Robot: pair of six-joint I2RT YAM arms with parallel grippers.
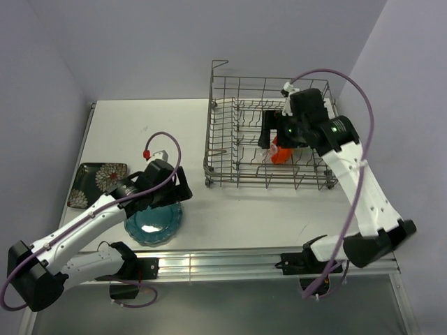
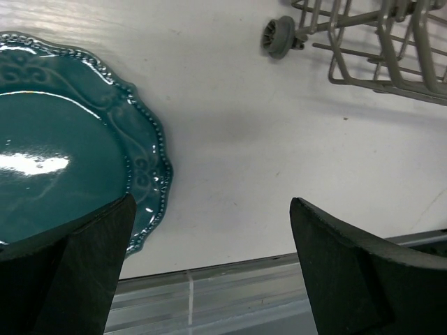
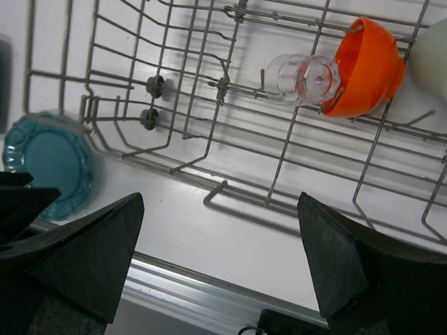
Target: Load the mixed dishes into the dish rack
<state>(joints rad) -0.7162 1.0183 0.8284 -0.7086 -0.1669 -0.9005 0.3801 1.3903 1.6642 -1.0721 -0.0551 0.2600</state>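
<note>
The teal scalloped plate lies flat at the table's front left and also shows in the left wrist view and the right wrist view. My left gripper is open and empty over the plate's right rim. The black flowered square plate lies flat at the far left. The grey wire dish rack holds the orange-red bowl, the clear glass on its side and the pale green cup. My right gripper is open and empty above the rack.
The rack's corner wheel and lower wires stand to the right of the plate. A metal rail runs along the table's front edge. Walls close in behind and on both sides.
</note>
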